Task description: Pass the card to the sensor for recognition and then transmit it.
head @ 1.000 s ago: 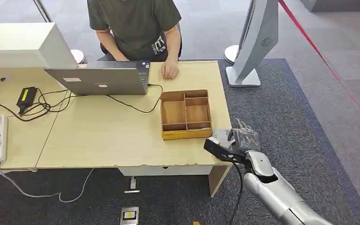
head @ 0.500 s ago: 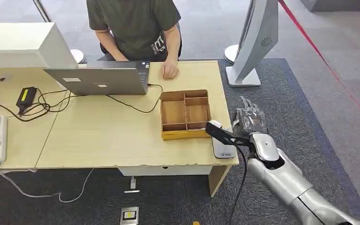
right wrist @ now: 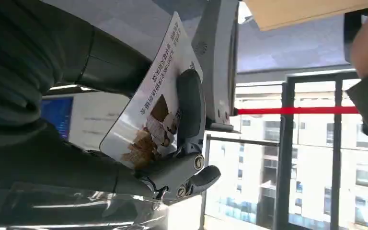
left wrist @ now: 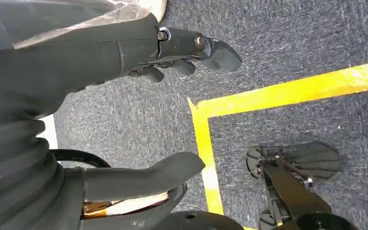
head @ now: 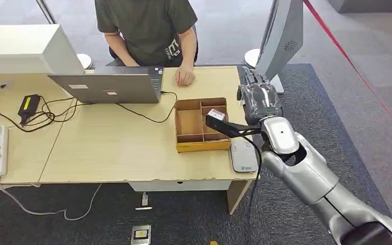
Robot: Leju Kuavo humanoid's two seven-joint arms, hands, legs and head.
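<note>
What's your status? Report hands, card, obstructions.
Right hand grips the card, raised beside the wooden tray, sensor below the forearm. Left hand holds nothing. Nothing in the way.

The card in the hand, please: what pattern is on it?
Card: white, brown picture, printed text; right wrist view.

1. The head view looks forward and down from high up over the table (head: 107,148) and carpet.
2. The left wrist view looks close down at carpet (left wrist: 278,43).
3. The right wrist view sits close behind its robot hand (right wrist: 139,139), sharing the grey stand (right wrist: 215,62) with the head view.
</note>
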